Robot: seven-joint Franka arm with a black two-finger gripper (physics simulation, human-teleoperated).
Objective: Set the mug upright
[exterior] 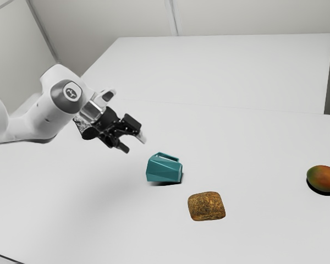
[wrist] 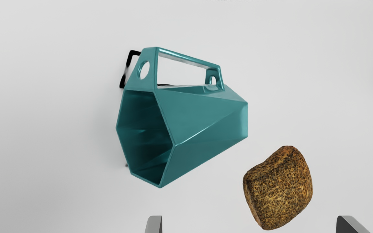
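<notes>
While the hand is held above the counter, left of centre in the exterior view, its fingers are spread wide apart; nothing is gripped, state recorded as released. The arm is extended from the left edge of that frame.

The teal faceted mug is found lying on its side on the counter, near the centre of the exterior view, below and to the right of the hand. Its open mouth is turned toward the exterior view's left, its narrower base toward the right; the handle is seen along the upper side there. Mug not upright.

A brown speckled lump is noted near the mug, lower right of it. A red-green fruit is observed at the right edge, well apart.
</notes>
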